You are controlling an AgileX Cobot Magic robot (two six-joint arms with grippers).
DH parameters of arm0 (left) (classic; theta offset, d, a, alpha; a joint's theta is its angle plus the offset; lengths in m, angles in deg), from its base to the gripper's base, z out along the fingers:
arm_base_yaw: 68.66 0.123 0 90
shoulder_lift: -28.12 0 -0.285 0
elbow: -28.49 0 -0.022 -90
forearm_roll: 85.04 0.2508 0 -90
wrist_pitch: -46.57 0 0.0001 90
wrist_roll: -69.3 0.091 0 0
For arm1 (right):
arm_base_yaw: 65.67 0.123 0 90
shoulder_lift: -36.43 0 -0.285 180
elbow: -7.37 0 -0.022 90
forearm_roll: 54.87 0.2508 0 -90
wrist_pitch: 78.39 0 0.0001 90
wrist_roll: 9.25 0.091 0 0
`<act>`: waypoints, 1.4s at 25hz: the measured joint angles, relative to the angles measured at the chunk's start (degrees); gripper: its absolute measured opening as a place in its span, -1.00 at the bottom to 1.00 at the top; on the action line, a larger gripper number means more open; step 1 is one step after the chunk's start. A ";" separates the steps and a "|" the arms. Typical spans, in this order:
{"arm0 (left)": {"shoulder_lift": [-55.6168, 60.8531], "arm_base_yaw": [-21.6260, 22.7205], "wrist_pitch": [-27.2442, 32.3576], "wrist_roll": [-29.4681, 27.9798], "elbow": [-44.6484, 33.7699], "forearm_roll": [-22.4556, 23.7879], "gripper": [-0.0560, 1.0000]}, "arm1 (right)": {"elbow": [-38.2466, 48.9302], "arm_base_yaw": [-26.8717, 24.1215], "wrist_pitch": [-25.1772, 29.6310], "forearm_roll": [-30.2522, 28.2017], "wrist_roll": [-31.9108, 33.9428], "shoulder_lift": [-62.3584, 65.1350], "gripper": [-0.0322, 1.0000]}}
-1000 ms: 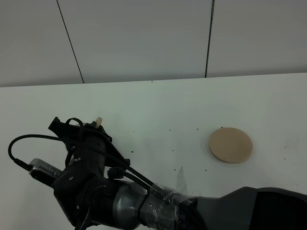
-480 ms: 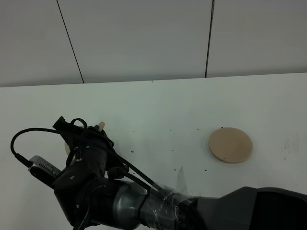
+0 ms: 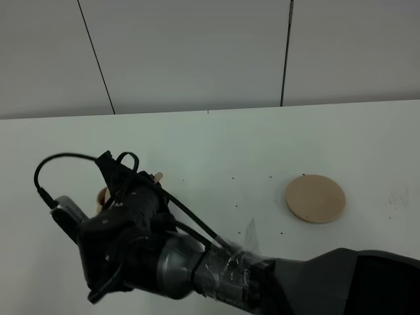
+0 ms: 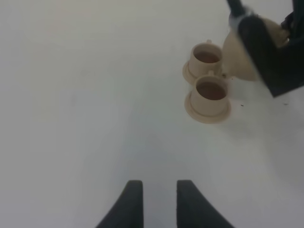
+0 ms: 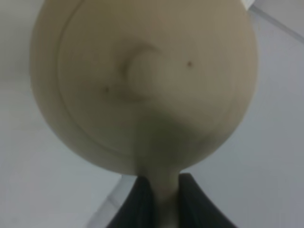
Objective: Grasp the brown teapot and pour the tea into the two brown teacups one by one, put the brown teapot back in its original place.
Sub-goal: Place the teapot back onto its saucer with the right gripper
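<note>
Teapot (image 5: 142, 80) — held by its straight handle in the closed right gripper (image 5: 164, 194), raised beside the two filled teacups (image 4: 208, 97) on their saucers at the table's left. Farther right lies the bare round disc (image 3: 315, 198). Left gripper (image 4: 159, 202) — fingers slightly parted, empty.

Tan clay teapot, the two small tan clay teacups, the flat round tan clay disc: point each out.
Tan clay teapot (image 5: 142, 80): right wrist view, lid knob.
Nearer small tan clay teacup (image 4: 209, 96): left wrist view, outer wall.
Farther small tan clay teacup (image 4: 205, 61): left wrist view, rim.
Flat round tan clay disc (image 3: 315, 198): exterior high view, centre.
</note>
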 joint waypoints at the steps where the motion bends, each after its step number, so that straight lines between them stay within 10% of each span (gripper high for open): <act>1: 0.00 0.00 0.00 0.00 0.00 0.00 -0.43 | -1.45 -0.21 0.81 2.23 -0.65 0.05 -0.76; 16: 0.00 0.00 0.00 0.00 0.00 0.00 -0.43 | -12.36 -7.44 13.08 41.81 -7.44 1.05 -0.76; 35: 0.00 0.00 0.00 0.00 0.00 0.00 -0.43 | -12.38 -12.89 13.22 57.06 -7.45 -1.16 -0.76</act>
